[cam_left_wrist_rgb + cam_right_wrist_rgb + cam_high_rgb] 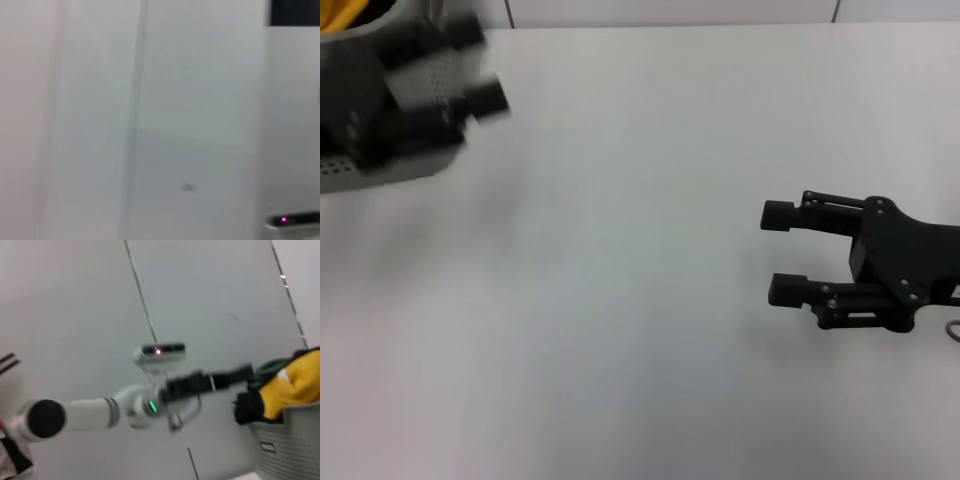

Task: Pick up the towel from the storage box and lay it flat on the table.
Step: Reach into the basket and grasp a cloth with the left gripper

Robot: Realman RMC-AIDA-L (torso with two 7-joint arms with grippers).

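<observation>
The towel (295, 385) lies bunched in the box (380, 172), which stands at the table's (640, 300) far left corner. The left gripper (470, 75) hovers at the box, over its near side, blurred, its fingers apart. The right gripper (782, 252) hangs well away from the box, fingers spread, holding nothing.

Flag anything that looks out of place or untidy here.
The towel is heaped in the basket, bulging above the rim with a dark cloth beside it. The left gripper is at the basket; the right gripper hovers open over the bare table. Nothing looks spilled or broken.
</observation>
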